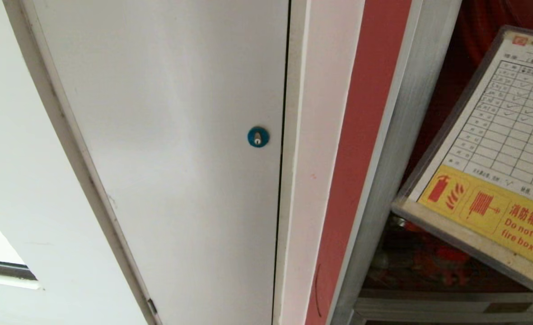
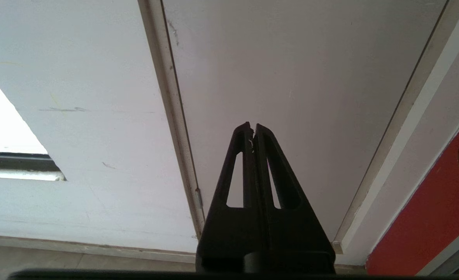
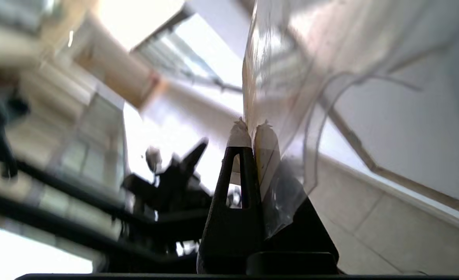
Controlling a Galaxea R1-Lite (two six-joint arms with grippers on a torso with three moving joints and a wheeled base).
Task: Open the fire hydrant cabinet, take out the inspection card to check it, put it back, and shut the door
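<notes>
The inspection card hangs tilted at the right of the head view, its printed grid and yellow band with red pictograms facing me. It is in front of the open fire hydrant cabinet, whose silver frame and red lining show beside it. In the right wrist view my right gripper is shut on the clear laminated edge of the inspection card, which rises from between the taped fingertips. My left gripper is shut and empty, pointing at a white panel. The door is out of view.
A plain white panel with a small blue round lock fills the left and middle of the head view. A white wall lies further left. The right wrist view shows tiled floor and a dark blurred shape.
</notes>
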